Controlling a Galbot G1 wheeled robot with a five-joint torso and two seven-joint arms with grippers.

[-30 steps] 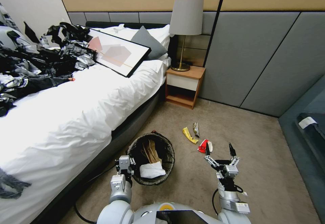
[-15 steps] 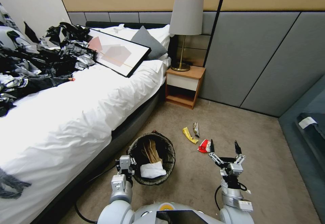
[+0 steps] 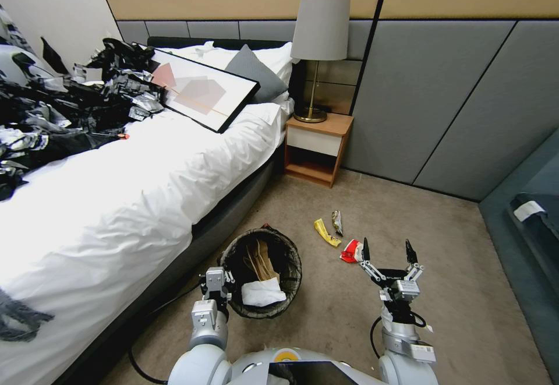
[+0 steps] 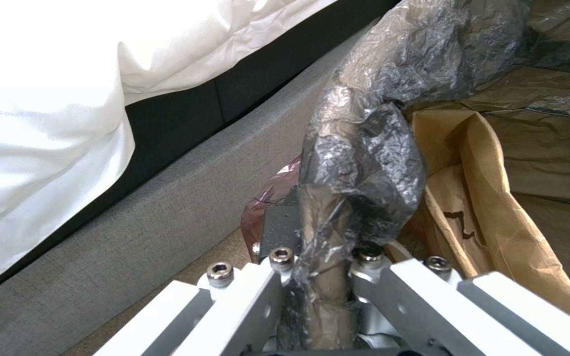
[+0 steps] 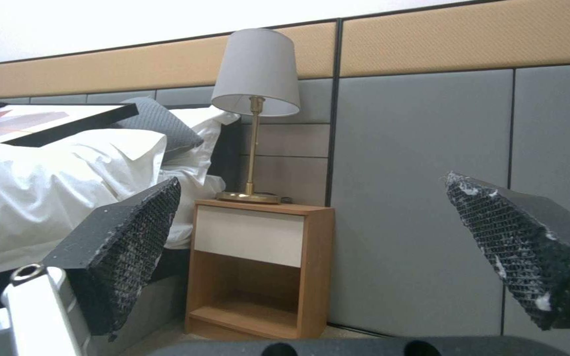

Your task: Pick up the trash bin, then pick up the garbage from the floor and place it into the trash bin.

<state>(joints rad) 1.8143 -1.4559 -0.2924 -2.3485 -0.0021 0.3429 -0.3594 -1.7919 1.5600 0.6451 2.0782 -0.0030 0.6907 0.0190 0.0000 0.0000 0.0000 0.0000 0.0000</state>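
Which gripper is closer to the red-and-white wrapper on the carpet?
Right. The right gripper is open, with its fingertips well above the level of the red-and-white wrapper. The left gripper is farther away, shut on the rim of the trash bin by the bed.

Silver-grey arms, hex-screwed white brackets, right tool (image 3: 388, 250) with black textured fingertips (image 5: 124, 236)

- Left gripper (image 3: 216, 285) sits low and forward, fingers clamped tight together on a thin rim.
- Right gripper (image 3: 388, 253) points forward, raised, fingers (image 5: 126, 247) spread wide.
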